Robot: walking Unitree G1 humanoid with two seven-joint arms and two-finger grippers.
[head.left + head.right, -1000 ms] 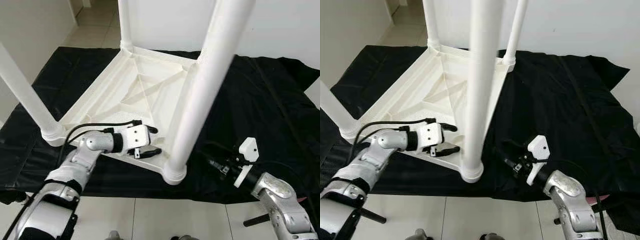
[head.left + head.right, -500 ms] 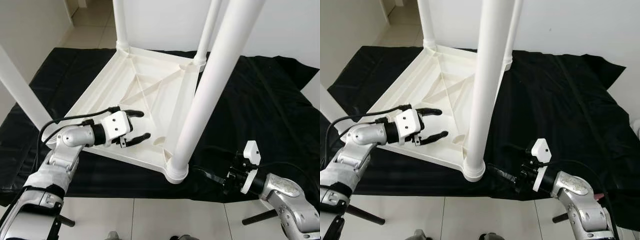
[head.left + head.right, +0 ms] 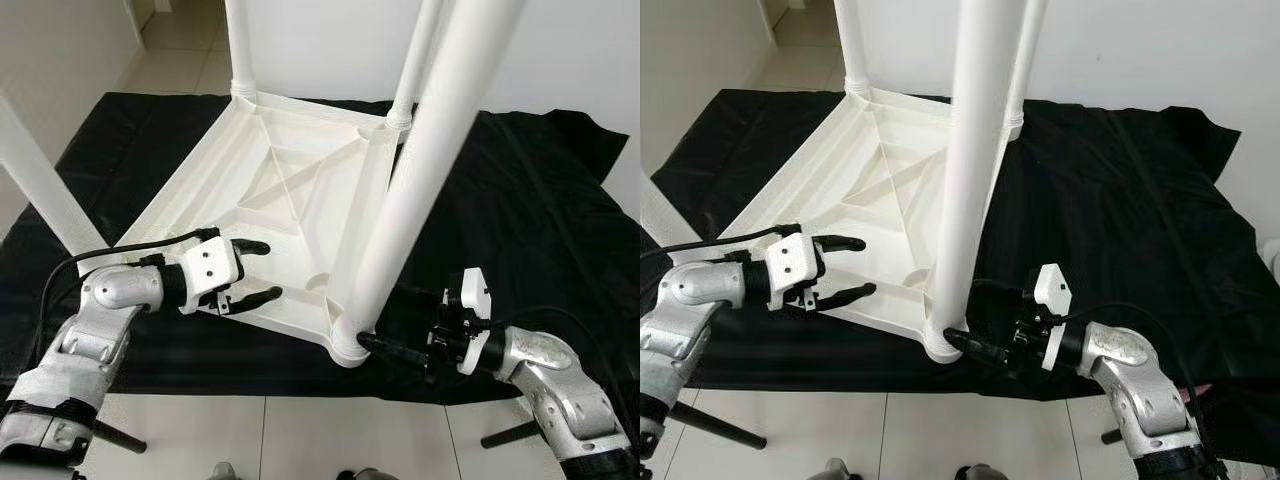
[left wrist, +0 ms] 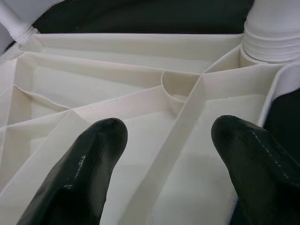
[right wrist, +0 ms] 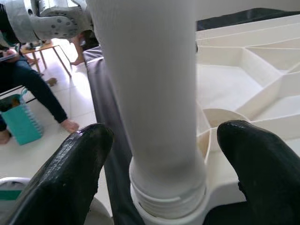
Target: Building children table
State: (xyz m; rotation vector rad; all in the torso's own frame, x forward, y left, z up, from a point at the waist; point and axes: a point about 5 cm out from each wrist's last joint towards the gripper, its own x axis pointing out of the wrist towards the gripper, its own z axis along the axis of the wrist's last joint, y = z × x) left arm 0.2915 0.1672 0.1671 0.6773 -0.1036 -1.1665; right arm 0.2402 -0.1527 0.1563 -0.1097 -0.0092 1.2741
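Spread jaws are seen on both grippers, neither pinching anything. In the eye views, the upturned table is laid on a black cloth over a raised table top, its legs pointing up. The left gripper is held over the near left rim, one finger above the ribs and one beside the edge. The right gripper is set low at the foot of the near leg, where it enters its corner socket.

In the left wrist view, the ribbed underside is framed between the black fingers, without clear contact.

In the right wrist view, the leg is straddled just above its threaded collar, a gap showing on each side.

Should the leg be gripped off-centre, it could be tilted or loosened in the socket. Since the table is not pinned by the left gripper, it could be slid over the cloth.
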